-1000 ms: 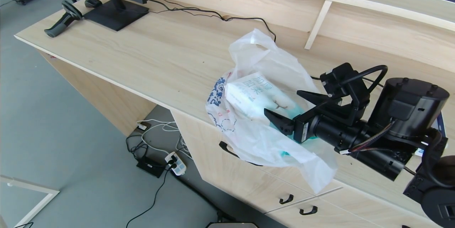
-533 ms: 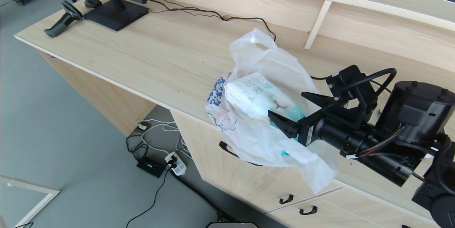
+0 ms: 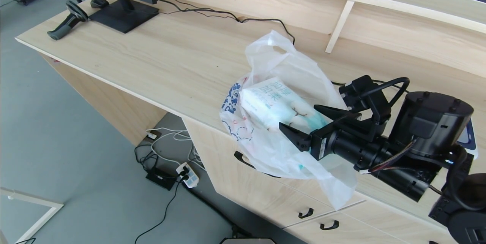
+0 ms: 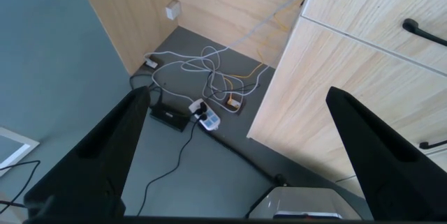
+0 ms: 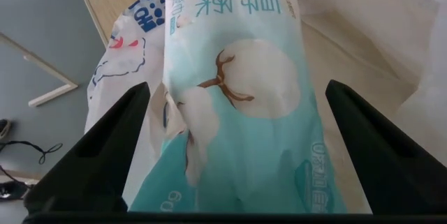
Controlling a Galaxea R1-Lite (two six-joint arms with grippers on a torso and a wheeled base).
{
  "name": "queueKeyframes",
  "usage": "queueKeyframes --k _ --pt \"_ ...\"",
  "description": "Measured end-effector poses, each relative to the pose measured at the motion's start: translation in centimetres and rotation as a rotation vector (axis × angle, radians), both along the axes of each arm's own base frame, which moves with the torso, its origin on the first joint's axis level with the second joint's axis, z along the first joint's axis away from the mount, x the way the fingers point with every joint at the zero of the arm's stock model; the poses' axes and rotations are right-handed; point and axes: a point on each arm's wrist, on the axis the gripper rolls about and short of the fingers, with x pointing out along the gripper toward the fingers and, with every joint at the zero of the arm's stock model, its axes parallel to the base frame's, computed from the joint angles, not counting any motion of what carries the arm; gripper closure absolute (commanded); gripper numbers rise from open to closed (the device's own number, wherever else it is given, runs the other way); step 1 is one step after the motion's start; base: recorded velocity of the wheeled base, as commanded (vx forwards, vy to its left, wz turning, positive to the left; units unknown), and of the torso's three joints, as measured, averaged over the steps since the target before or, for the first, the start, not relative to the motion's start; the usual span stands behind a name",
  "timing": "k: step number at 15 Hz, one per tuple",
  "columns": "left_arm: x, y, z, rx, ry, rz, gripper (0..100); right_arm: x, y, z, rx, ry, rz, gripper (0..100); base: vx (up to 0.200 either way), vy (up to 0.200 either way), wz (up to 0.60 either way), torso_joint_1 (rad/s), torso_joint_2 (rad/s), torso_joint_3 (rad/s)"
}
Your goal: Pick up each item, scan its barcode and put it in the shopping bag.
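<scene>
A translucent white shopping bag (image 3: 288,69) lies on the wooden counter (image 3: 159,57), hanging over its front edge. Inside it rests a white and teal tissue pack (image 3: 275,101), which lies close under the camera in the right wrist view (image 5: 241,105). My right gripper (image 3: 309,122) is open at the bag's right side, its fingers either side of the pack's near end without touching it; the same open fingers frame the pack in the wrist view (image 5: 237,154). My left gripper (image 4: 237,161) is open with nothing in it, hanging over the floor beside the cabinet.
A handheld barcode scanner (image 3: 66,21) lies at the counter's far left, beside a monitor stand (image 3: 123,14) and a mouse (image 3: 99,2). Black cables (image 3: 228,16) run along the back. Drawers with black handles (image 3: 305,213) sit below, and a power strip with wires (image 3: 188,173) lies on the floor.
My right arm drew back to the right, then pushed forward and left again, so its open fingers now sit closer around the tissue pack. The bag and pack have barely shifted.
</scene>
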Motion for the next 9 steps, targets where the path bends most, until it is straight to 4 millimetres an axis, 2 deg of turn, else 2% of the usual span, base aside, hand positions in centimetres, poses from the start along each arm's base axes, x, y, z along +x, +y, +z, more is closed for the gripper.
queueKeyframes --k 9 --pt "0.0 0.0 0.0 -0.001 -0.001 -0.001 0 1.1 0.5 -1.1 -0.027 0.023 0.001 0 0.000 0.000 0.00 0.000 0.00 0.000"
